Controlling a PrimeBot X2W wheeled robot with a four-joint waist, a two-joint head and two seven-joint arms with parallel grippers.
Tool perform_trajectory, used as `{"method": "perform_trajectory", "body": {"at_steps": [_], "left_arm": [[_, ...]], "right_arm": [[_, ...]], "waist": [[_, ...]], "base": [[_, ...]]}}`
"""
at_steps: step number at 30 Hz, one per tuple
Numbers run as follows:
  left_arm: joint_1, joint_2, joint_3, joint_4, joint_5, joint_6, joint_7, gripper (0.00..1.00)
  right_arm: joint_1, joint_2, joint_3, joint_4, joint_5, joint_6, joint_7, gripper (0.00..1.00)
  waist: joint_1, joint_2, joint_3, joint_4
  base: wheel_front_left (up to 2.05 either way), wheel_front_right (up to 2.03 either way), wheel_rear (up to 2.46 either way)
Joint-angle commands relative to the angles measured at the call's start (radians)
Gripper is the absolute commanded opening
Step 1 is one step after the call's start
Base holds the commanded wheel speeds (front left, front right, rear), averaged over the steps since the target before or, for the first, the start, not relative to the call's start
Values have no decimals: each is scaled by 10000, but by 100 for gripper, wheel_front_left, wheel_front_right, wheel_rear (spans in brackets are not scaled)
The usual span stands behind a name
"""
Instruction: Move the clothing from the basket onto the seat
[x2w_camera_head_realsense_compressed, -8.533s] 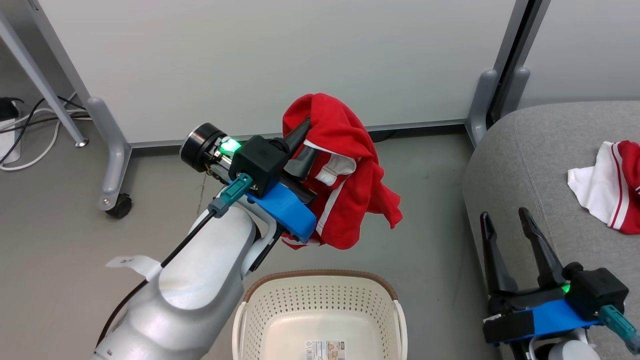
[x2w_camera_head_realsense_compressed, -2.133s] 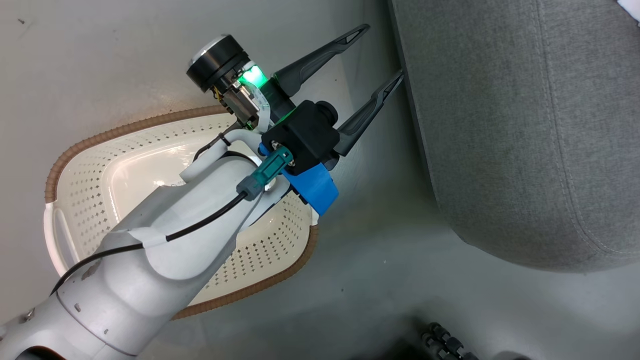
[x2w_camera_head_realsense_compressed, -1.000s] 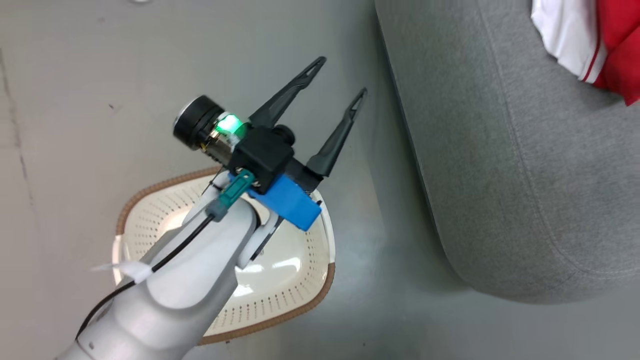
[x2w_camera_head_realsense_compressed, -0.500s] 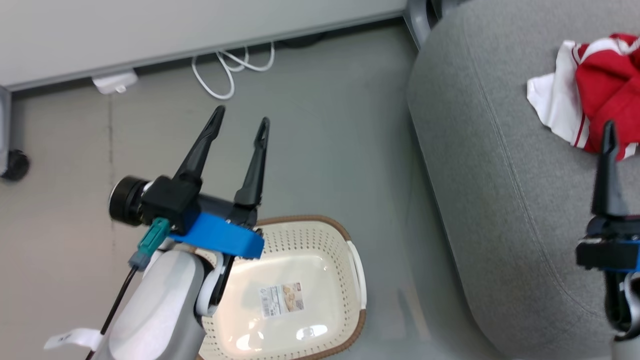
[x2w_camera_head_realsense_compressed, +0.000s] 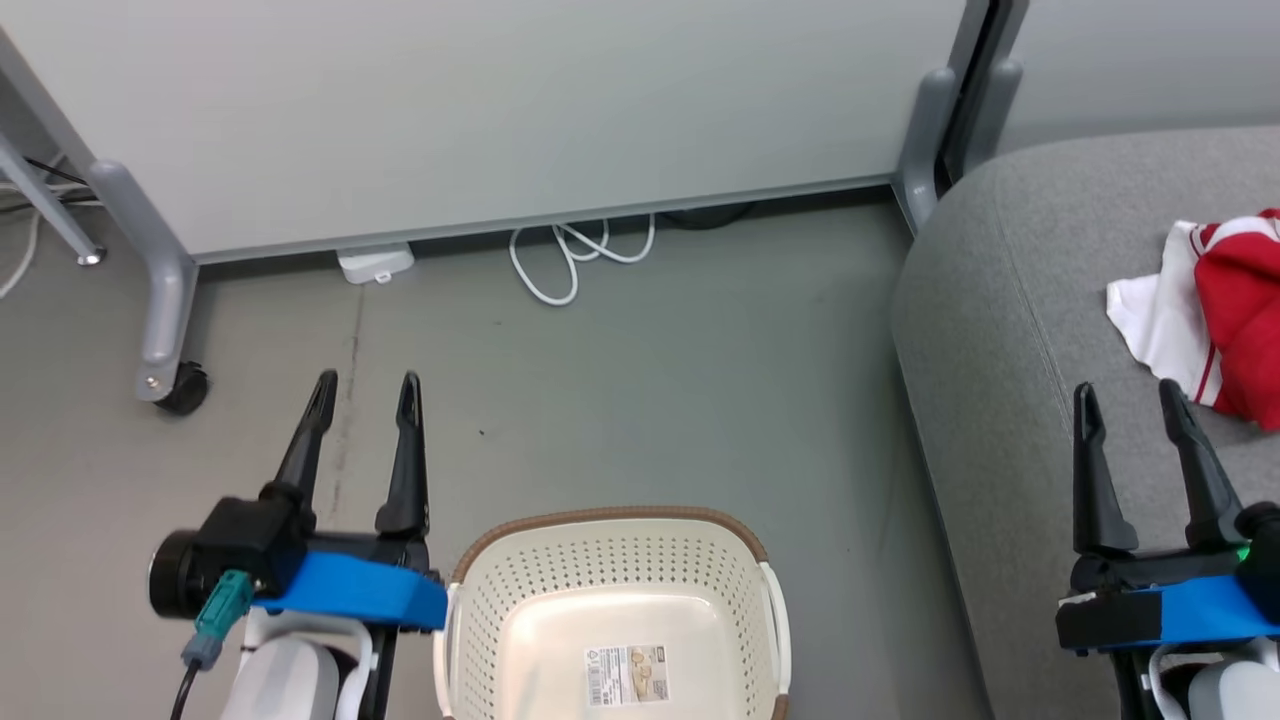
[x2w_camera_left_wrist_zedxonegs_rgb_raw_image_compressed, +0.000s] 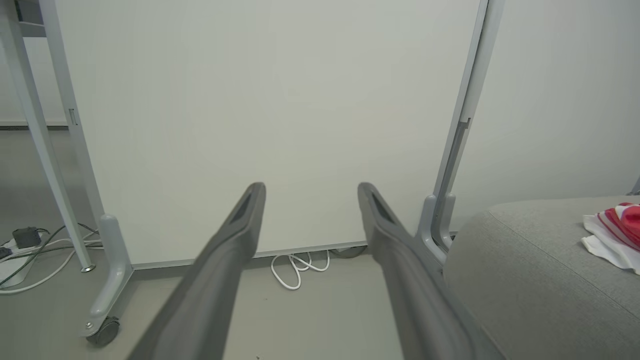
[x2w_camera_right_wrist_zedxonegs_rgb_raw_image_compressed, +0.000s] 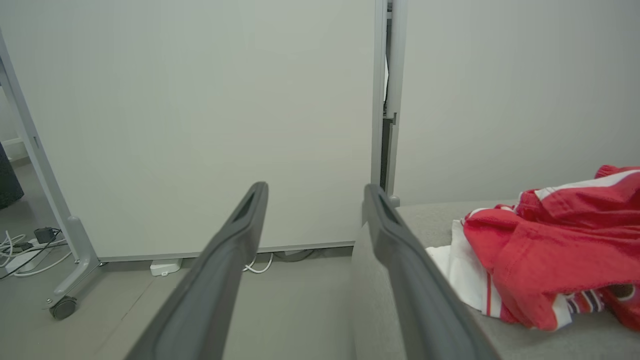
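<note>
Clothing hold: none. The left gripper (x2w_camera_head_realsense_compressed: 366, 381) has its two dark fingers spread wide with only air between them, and so does the right gripper (x2w_camera_head_realsense_compressed: 1126, 388).
Left gripper, place: above the floor (x2w_camera_head_realsense_compressed: 650, 400), just to the left of the basket (x2w_camera_head_realsense_compressed: 610, 515), fingers pointing at the pale partition panel (x2w_camera_head_realsense_compressed: 500, 100).
Right gripper, place: above the near part of the seat (x2w_camera_head_realsense_compressed: 1000, 330), fingers pointing the same way as the left ones.
Clothing (x2w_camera_head_realsense_compressed: 1245, 320): a bunched red heap with white trim, lying on the seat's top, just past the right gripper's fingertips and to their right (in the right wrist view the near finger hides part of the white cloth, so I cannot tell whether they touch).
Clothing, detail: a flat white piece with thin red stripes sticks out from under the red on the side nearer the basket.
Basket: upright on the floor between the two arms, well apart from the clothing; its cream inside bottom shows, with the label sticker (x2w_camera_head_realsense_compressed: 627, 675) on it.
Seat: grey, rounded at the edge, to the right of the basket.
Farther out: a looped white cable (x2w_camera_head_realsense_compressed: 575, 260) and a small white box (x2w_camera_head_realsense_compressed: 375, 263) at the foot of the panel; a caster wheel (x2w_camera_head_realsense_compressed: 185, 388) on the panel's left leg.
</note>
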Motion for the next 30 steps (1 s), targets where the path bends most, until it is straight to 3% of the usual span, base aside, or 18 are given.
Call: {"method": "perform_trajectory", "body": {"at_steps": [1,11,30], "left_arm": [[247,-60,182,-19,94,-97,-24,100],[1158,-501,1057,-123,563,-433,-24,100],[1504,-718,1316,-91,1024,-602,-25,100]], "right_arm": [[190,76,16,67,36,5,1,100],[670,321,198,594,152,5,1,100],[577,436,594,1462,221,5,1,100]], "waist": [[3,-1,-247,213],[3,-1,-690,627],[3,-1,-885,850]], "base": [[0,0,0],[0,0,0],[0,0,0]]}}
